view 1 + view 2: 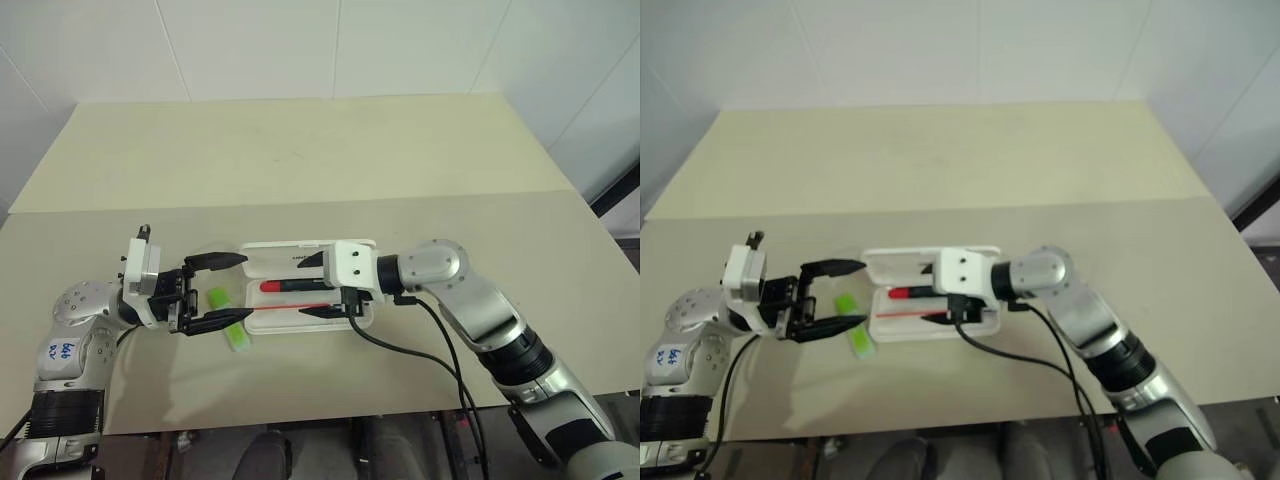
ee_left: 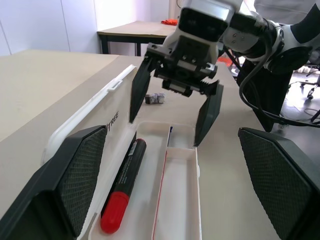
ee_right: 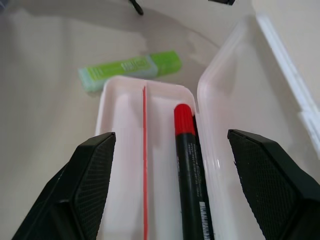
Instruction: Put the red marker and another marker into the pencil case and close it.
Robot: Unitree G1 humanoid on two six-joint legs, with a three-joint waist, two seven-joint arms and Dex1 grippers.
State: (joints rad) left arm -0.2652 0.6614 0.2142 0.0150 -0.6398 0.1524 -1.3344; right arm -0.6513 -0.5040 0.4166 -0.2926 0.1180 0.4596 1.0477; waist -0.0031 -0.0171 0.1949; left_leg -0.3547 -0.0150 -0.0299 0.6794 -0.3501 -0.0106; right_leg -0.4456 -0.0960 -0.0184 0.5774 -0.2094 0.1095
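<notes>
The white pencil case (image 1: 270, 250) lies open on the table, its lid folded back to the far side. The red marker (image 1: 290, 286) lies inside along the tray (image 2: 175, 200), red cap toward my left arm. My right gripper (image 1: 303, 288) hangs open just above the case's middle, a finger on each side of the marker (image 3: 192, 165), with nothing between them. The light green highlighter (image 1: 232, 325) lies on the table just left of the case (image 3: 225, 100). Over the highlighter (image 3: 132, 69) my left gripper (image 1: 246, 288) is open and empty, pointing at the case's left end.
A small grey object (image 2: 155, 98) sits on the table beyond the case. A black cable (image 1: 400, 345) trails from my right wrist over the near table edge. The beige tabletop (image 1: 300, 150) stretches bare behind the case. A second table (image 2: 135, 30) stands farther off.
</notes>
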